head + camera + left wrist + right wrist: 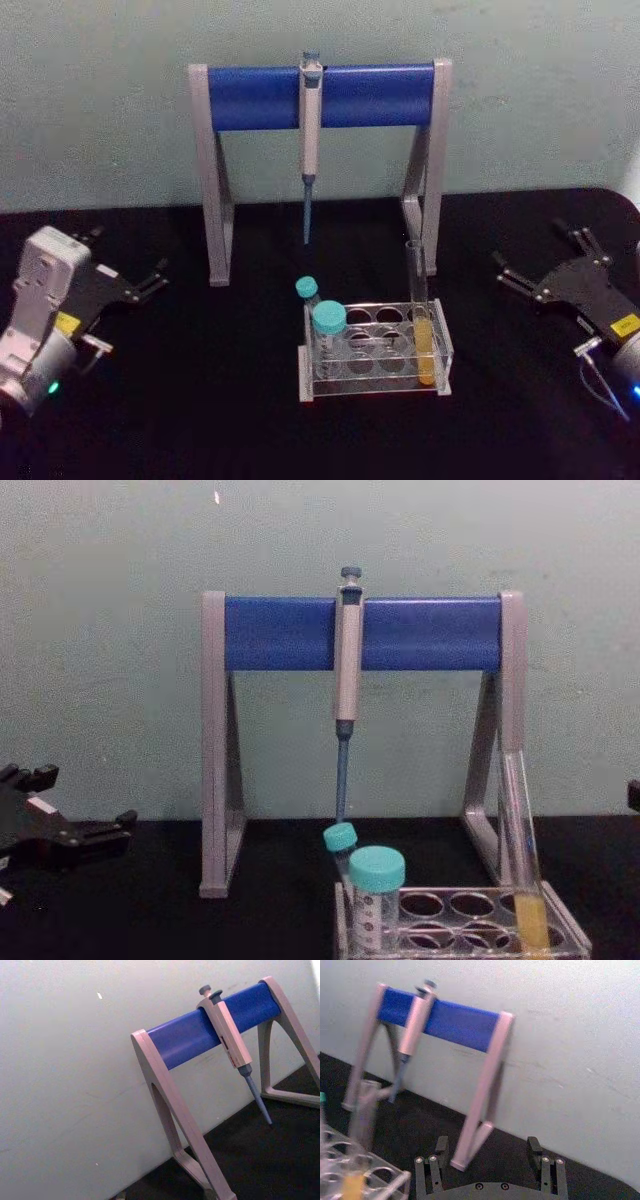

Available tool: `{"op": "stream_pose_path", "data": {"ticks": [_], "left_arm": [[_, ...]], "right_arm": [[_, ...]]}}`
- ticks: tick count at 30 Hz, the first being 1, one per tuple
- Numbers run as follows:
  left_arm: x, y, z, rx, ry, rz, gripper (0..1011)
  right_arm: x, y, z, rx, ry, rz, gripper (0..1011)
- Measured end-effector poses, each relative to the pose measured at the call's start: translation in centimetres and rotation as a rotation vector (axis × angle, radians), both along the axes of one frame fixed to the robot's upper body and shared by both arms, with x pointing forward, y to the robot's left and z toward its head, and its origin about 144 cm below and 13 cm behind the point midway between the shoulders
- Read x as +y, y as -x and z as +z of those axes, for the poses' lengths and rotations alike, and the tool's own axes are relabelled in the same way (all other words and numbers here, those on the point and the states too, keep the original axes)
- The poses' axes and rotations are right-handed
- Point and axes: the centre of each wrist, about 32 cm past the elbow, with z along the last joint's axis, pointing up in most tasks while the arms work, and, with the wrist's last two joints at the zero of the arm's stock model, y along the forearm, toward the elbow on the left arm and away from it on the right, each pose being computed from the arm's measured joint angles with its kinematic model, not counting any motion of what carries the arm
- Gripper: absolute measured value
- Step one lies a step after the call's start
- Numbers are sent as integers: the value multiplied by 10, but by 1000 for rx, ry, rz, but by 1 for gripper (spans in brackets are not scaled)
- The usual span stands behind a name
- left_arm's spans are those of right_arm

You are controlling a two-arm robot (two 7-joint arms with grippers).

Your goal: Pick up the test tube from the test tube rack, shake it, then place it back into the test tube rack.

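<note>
The test tube (pixel 424 335) stands in the near right corner hole of the test tube rack (pixel 306 372), open mouth up and yellow-orange liquid settled low. It leans slightly, probably because the hole is wider than the glass. Two teal-capped tubes (pixel 328 320) fill the rack's left side, so the right flank looks the freer approach. The right end effector (pixel 536 248) sits at the right of the dark surface (pixel 200 400), fingers spread wide and empty. The left end effector (pixel 125 255) is parked at the left, likewise open and holding nothing. I judge the pick-up not yet begun
</note>
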Motion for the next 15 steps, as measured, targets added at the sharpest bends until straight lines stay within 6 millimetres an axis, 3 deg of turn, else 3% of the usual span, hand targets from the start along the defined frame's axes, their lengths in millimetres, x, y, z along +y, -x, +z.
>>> {"op": "stream_pose_path", "data": {"ticks": [15], "left_arm": [[0, 0, 0, 0, 0, 0, 1001]], "right_arm": [[4, 1, 11, -18, -52, 241, 1000]]}}
